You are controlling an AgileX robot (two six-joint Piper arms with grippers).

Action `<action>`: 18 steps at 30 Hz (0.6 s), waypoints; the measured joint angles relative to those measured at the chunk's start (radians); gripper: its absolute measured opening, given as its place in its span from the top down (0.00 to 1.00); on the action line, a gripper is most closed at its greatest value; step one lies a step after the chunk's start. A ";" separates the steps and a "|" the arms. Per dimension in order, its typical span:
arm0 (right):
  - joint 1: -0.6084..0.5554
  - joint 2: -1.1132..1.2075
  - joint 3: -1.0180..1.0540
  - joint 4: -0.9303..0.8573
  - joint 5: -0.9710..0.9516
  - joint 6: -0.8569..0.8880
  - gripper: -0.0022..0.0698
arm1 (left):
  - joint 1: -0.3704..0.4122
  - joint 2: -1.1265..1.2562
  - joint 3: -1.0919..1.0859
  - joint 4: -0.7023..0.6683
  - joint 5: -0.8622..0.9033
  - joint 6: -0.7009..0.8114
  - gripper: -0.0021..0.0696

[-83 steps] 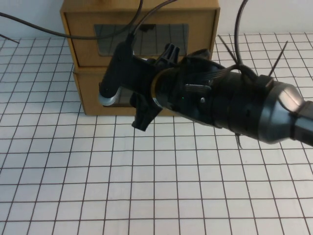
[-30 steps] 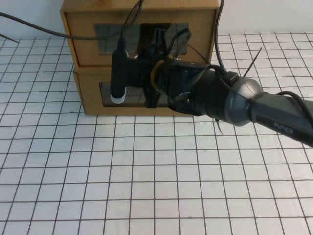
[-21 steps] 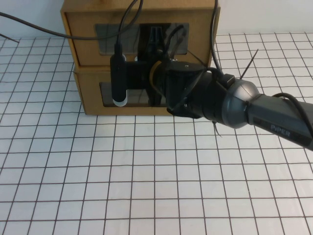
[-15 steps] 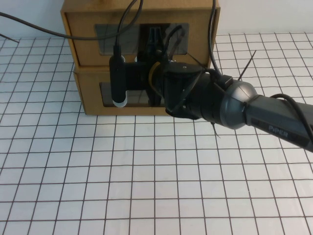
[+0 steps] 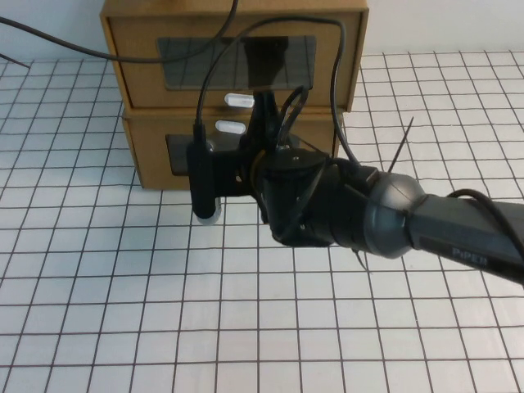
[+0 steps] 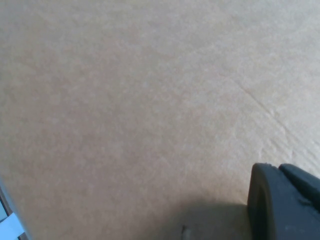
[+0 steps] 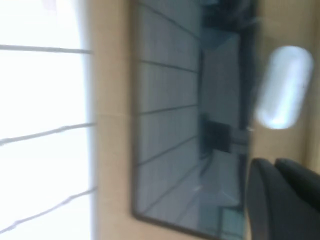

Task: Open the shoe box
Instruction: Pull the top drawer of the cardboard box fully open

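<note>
"PIPER" is read in white on the right arm point(image 5: 471, 255). Two boxes are stacked at the far side of the gridded table point(image 5: 98, 311): upper shoe box point(image 5: 135, 61) on lower shoe box point(image 5: 151, 160), both drawers pushed in. The right gripper point(image 5: 264, 110) is held at the box fronts, just beside the upper handle point(image 5: 239, 100) and lower handle point(image 5: 232, 127). It is pinched closed and nothing is seen held. The lower window is mostly hidden by the arm. The left gripper point(image 6: 282, 200) is cut off, close against tan cardboard, and its state cannot be told.
</note>
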 joint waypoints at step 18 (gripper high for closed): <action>0.015 -0.114 0.113 -0.185 -0.136 0.345 0.74 | 0.000 0.000 -0.001 0.000 0.017 -0.002 0.97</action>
